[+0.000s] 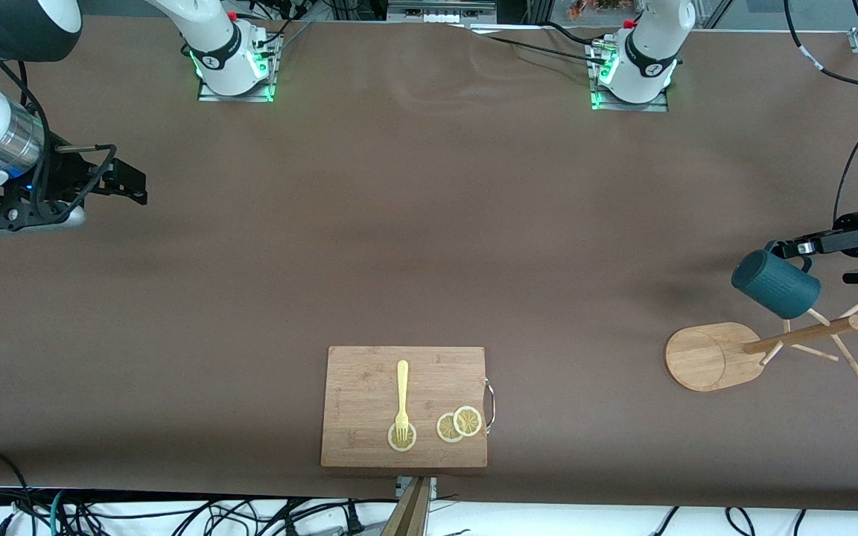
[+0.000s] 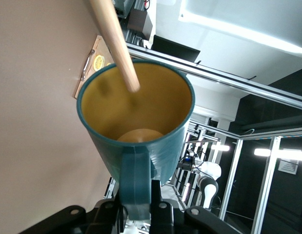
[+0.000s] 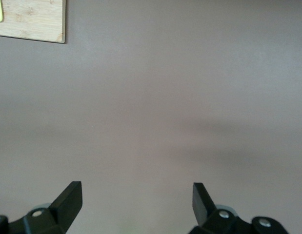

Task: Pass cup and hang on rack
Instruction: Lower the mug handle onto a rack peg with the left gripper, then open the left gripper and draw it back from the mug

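A rectangular wooden cutting board (image 1: 404,406) lies on the brown table (image 1: 429,223), carrying a yellow plastic fork (image 1: 401,402) and three lemon slices (image 1: 459,423).

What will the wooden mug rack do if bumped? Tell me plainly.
Likely tips rather than slides: the rack has a tall post on a small oval base. Its thin pegs look easy to snap. The cup, held by the left pincer, adds top weight once hung.

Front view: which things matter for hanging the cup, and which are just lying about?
Job:
- cup, held by left end effector over the rack
- rack

Lying about:
- board
- fork and lemon slices on the board

Right end effector waits open.
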